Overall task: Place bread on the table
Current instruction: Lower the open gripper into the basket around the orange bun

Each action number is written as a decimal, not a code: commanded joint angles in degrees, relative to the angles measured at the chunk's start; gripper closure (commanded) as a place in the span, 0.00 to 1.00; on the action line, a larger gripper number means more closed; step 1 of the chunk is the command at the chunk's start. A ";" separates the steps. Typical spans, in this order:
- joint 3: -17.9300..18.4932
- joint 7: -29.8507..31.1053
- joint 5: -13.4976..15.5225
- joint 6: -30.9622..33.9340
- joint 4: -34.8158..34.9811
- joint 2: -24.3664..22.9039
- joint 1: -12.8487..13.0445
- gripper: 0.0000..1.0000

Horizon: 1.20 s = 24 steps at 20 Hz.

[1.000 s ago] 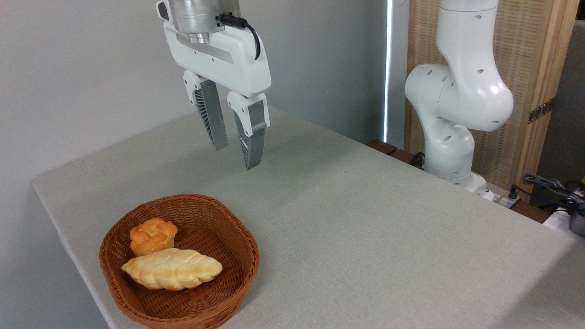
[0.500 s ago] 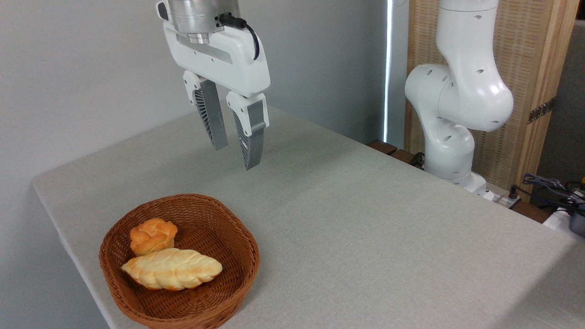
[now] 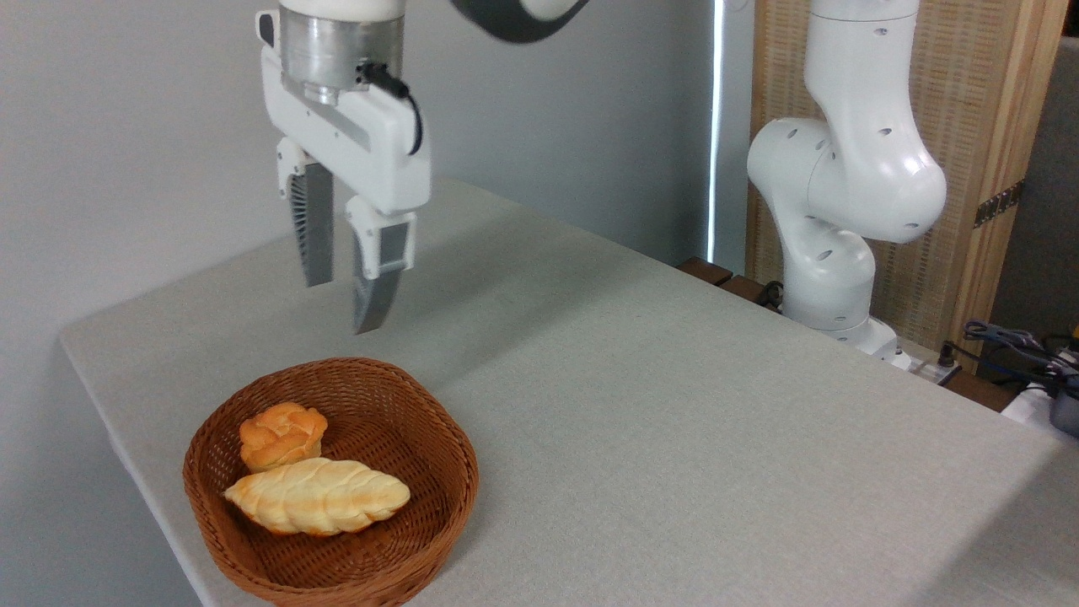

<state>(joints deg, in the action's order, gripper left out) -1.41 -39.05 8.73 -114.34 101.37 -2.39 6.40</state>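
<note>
The bread (image 3: 281, 436), a small orange-brown bun with a knotted top, sits in the back left of a brown wicker basket (image 3: 438, 459). It touches a longer pale braided loaf (image 3: 317, 496) lying in front of it. My gripper (image 3: 341, 302) hangs open and empty in the air, above and a little behind the basket, fingers pointing down. The table (image 3: 674, 421) has a light grey-beige cloth surface.
The basket stands near the table's front left corner, close to the left edge. The arm's white base (image 3: 834, 194) rises at the table's far right edge. Cables and dark gear (image 3: 1024, 354) lie beyond it. A grey wall is behind.
My gripper has swung to the left and slightly lower, from over the bare table to above the basket's back rim. The bun and loaf have not moved.
</note>
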 commanded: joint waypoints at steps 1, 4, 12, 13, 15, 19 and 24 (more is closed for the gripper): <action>-2.19 -0.67 0.24 -14.38 7.24 -0.87 0.28 0.00; -2.45 -1.90 0.14 -20.21 9.63 1.15 1.94 0.00; -4.30 -2.34 -3.28 -27.33 9.98 8.88 1.95 0.00; -4.47 -2.34 -3.54 -27.60 9.98 9.59 1.95 0.00; -4.56 -2.34 -3.55 -28.39 9.98 10.38 1.95 0.00; -6.67 -2.34 -3.55 -31.81 9.98 12.66 1.42 0.00; -7.46 -2.34 -3.63 -34.81 9.98 14.60 1.33 0.05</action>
<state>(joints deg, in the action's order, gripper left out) -8.16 -40.62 5.74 -146.86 111.45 11.31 8.34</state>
